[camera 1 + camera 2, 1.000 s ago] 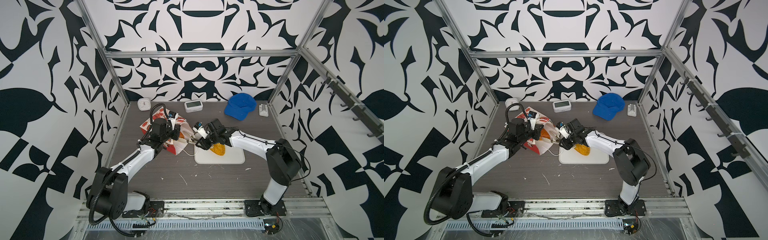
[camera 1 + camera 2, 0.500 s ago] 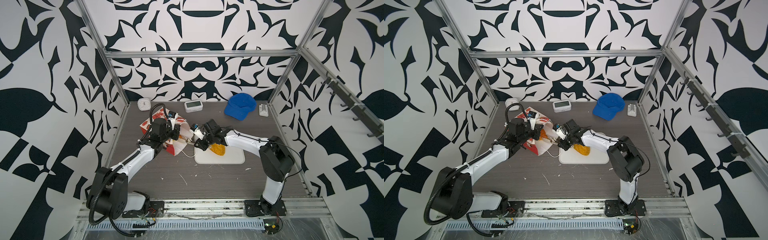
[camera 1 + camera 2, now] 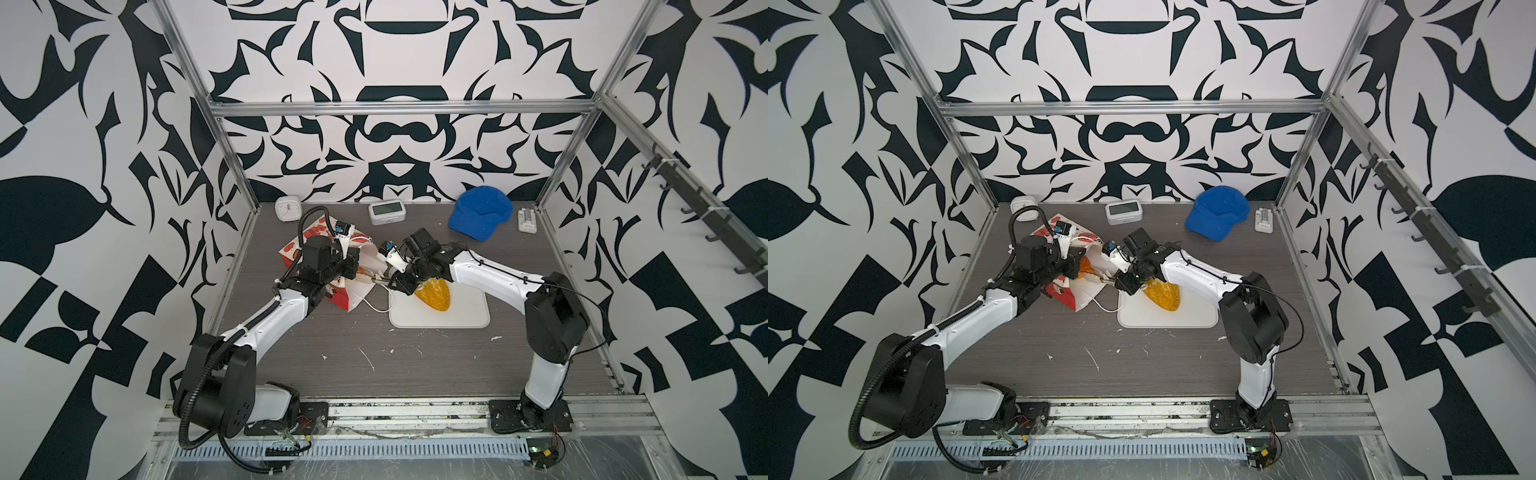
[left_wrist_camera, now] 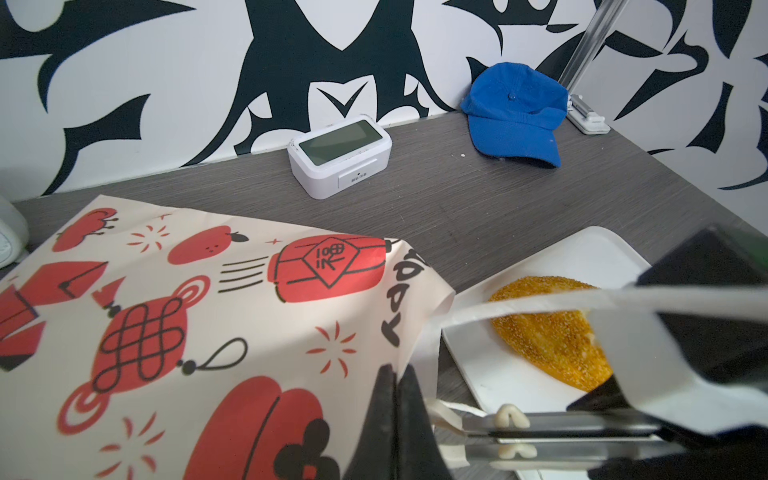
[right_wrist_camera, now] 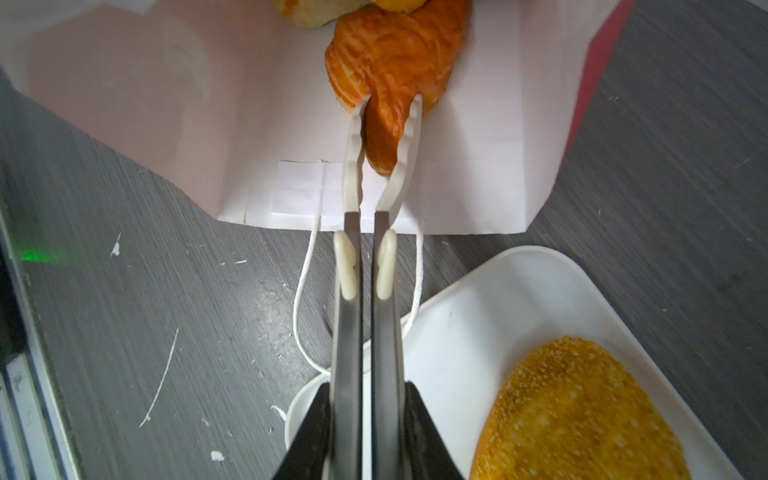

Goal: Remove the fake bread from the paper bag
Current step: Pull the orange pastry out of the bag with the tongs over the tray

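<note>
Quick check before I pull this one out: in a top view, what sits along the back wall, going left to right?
Along the back wall in a top view: white clock → digital clock → blue cap → small white device, which is by the right corner post.

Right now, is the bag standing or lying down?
Lying on its side. The bag shows its printed face upward, and its open mouth faces the tray.

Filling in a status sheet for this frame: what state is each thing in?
bag: on its side, mouth open
croissant: inside bag, near mouth, pinched
tongs: closed on croissant
loaf: lying on tray
left gripper: shut on bag lip
right gripper: shut on tongs
</note>
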Robot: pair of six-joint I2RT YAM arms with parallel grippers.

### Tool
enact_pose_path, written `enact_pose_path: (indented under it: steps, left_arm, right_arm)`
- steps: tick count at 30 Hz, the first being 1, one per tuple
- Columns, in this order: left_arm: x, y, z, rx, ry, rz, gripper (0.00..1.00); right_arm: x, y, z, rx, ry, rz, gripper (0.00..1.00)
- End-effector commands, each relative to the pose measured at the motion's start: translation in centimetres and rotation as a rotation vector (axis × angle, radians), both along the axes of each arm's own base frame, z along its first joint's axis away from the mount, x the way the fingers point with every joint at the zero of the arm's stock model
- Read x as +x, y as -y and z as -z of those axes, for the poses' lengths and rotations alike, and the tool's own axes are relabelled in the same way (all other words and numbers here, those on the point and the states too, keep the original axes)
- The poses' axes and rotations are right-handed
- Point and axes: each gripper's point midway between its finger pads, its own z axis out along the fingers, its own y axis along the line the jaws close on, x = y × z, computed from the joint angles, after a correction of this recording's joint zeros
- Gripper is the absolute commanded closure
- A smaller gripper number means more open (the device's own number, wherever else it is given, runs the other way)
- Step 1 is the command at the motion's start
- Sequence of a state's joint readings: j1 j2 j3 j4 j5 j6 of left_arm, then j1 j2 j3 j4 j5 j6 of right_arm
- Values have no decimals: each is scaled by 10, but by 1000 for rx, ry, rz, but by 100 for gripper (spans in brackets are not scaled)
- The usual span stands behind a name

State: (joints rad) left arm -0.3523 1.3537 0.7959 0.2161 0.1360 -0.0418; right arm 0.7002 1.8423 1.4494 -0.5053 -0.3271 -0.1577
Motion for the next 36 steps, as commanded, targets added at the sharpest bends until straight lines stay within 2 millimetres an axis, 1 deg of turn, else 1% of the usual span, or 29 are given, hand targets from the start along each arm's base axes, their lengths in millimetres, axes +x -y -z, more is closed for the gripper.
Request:
enact_pose_path:
  steps: [1,7,11,13,18,22,25,28,31,34,36]
  left_arm:
    - [7,-3,1,-19,-3,-24,100]
    - [8,-3,4,-23,-6,-28,100]
    - [9,-5,5,-26,-9,-34,100]
    - [10,-7,4,-29,-4,-42,100]
    - [13,-10,1,-36,6,-60,100]
    - [15,-10,-1,-41,8,-64,100]
    - [16,-9,-3,-44,14,-64,100]
    - [17,-9,-3,-43,14,-66,100]
    - [18,-9,-2,-44,12,-63,100]
    - [18,-9,-1,-42,11,-66,100]
    - [18,-10,-1,-42,10,-66,100]
  right_arm:
    - [-6,-5,-67,86,80,-43,100]
    - [-15,-1,-96,143,103,-38,100]
    - [-21,8,-106,124,118,-37,100]
    - [-25,15,-105,99,111,-34,100]
    - [-37,30,-93,49,78,-16,100]
    - [-48,44,-76,4,27,15,100]
    - [-55,52,-70,-7,13,40,100]
    - [-61,62,-69,-29,5,62,100]
    - [-63,69,-73,-28,27,83,100]
    - [-70,71,-77,-5,21,85,100]
    - [-72,74,-74,-18,14,93,100]
